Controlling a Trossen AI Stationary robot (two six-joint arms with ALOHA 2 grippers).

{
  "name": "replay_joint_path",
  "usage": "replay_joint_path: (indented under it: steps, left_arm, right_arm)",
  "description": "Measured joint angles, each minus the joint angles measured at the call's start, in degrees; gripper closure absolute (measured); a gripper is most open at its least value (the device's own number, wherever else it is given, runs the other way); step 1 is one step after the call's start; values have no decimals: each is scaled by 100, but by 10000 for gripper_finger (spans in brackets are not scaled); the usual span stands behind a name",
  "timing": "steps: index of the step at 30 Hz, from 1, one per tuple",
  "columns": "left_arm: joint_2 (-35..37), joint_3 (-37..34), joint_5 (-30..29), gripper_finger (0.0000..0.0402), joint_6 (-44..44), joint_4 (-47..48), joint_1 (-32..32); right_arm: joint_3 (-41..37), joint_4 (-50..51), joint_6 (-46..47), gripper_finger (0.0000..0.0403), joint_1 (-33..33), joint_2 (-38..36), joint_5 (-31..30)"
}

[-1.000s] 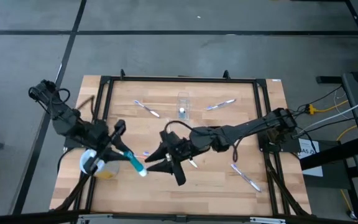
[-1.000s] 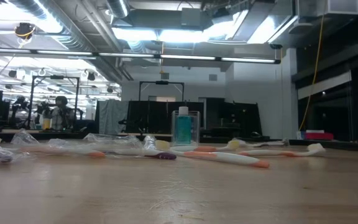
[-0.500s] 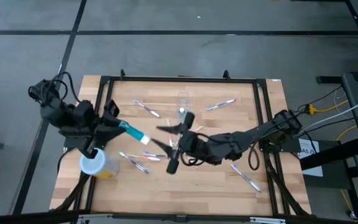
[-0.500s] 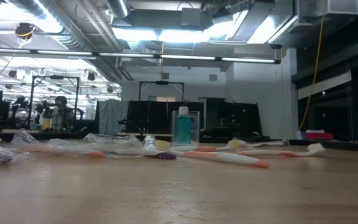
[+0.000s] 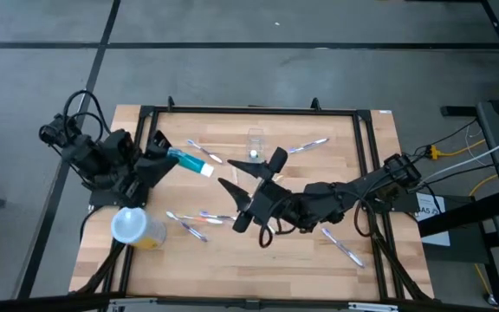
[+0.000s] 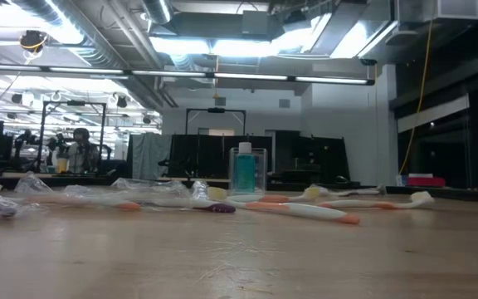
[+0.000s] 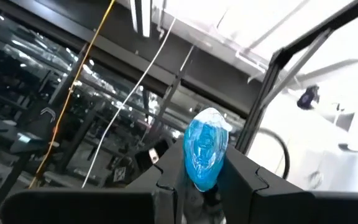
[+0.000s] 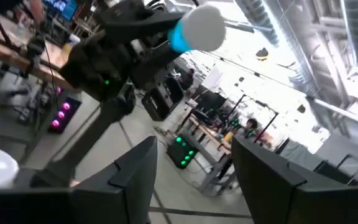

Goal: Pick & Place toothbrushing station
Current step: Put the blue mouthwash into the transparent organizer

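1. Blue plastic sat between the fingers [image 7: 166,186] of the left gripper [image 5: 165,156]: a blue tube with a white cap [image 5: 191,162], clamped at its tail, its cap end pointing toward the table's middle and held above the wood, at the left side.
2. Dark and spread wide, the fingers [image 5: 277,159] of the right gripper [image 5: 254,172] held nothing; the gripper hung over the table's centre, just near of the toothbrushing station.
3. That toothbrushing station [image 5: 255,144], a small clear cup-like holder, stood upright at the far centre of the wooden table [image 5: 379,156]; the low view showed it with something blue inside [image 6: 246,171]. Neither gripper touched it.
4. Several toothbrushes lay loose around: one left of the holder [image 5: 205,152], one to its right [image 5: 307,146], a couple near the left-centre [image 5: 189,224], one at the near right [image 5: 342,247].
5. A yellow tub with a pale round lid [image 5: 133,227] stood at the near left corner, under the left arm.
6. Risks, as I judged them: the tube was gripped only at its tail, so it could swing or slip out if tilted toward the holder. The two arms sat close together, so reaching for the holder at once could make them collide. The light clear holder could tip if the tube's cap or an open finger caught its rim.
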State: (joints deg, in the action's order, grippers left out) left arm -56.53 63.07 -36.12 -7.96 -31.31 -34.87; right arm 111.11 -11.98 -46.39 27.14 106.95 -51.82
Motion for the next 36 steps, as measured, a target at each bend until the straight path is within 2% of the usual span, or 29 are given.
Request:
replay_joint_path:
  steps: [10, 16, 20, 36]
  left_arm:
    - [-145, 0, -209, 336, -351, 120, 94]
    - [-160, 0, -340, 336, -499, 142, 94]
    - [-162, 0, -319, 336, -564, 151, 78]
    - [-393, 0, -327, 336, -781, 153, 37]
  right_arm:
    - [0, -8, -366, 195, 12, -1, 385]
    - [0, -46, -1017, 195, 88, -1, 20]
    - [-4, -236, -1346, 194, 148, -1, -19]
    - [-4, -436, -1387, 194, 159, -1, 185]
